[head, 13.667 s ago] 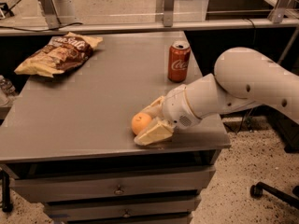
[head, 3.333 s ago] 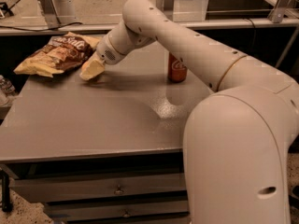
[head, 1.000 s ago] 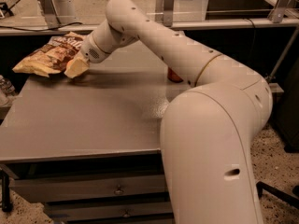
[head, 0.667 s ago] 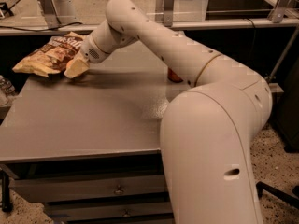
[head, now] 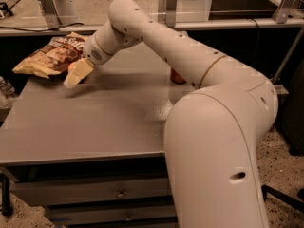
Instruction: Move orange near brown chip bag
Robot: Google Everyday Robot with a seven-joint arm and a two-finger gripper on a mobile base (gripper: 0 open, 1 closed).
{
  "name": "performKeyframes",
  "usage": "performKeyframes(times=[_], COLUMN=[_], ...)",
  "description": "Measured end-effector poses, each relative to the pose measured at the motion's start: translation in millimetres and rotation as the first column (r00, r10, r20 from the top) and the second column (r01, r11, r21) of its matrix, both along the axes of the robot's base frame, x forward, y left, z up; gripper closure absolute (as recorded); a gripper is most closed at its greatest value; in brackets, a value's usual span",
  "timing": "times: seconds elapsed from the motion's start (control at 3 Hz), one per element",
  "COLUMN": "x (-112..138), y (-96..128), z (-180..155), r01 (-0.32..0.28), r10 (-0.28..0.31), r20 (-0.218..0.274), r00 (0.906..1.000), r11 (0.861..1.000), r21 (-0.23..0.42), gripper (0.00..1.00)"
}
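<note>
Grey worktop [head: 95, 122], drawers [head: 118, 192] under the front edge. The big white arm [head: 190, 65] reaches across from the right to the far left and blocks much of the right side. A red soda can [head: 177, 77] stands behind it, mostly hidden, only its lower part showing. The brown chip bag [head: 50, 56] lies flat at the far-left corner, with one yellow end near the left edge.

The hand [head: 73, 77] is tilted down at the bag's right end, tips at the worktop surface. The orange [head: 71, 66] is on the worktop at the open hand, only a sliver showing behind the pale finger [head: 80, 71]. It is just beside the bag; touching or not, cannot tell.

The middle and front of the worktop are bare grey surface. The left edge is close to the bag.
</note>
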State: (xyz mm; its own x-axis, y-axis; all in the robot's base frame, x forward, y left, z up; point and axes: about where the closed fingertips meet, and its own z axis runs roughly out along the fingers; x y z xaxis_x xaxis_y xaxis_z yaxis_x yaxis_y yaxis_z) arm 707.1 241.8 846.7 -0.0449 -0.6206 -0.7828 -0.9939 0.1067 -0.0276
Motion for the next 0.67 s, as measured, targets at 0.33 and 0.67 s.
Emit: performKeyframes(times=[0.33, 0.67], x=[0.8, 1.9], y=[-21.7, -56.5], z=[14.5, 39.1], r01=[0.003, -0.013], r10=[-0.003, 0.012], r20=[0.024, 0.067], r00=[0.9997, 0.9977], r11=[1.0, 1.0], r21=[0.013, 0.027], gripper=[0.0, 0.0])
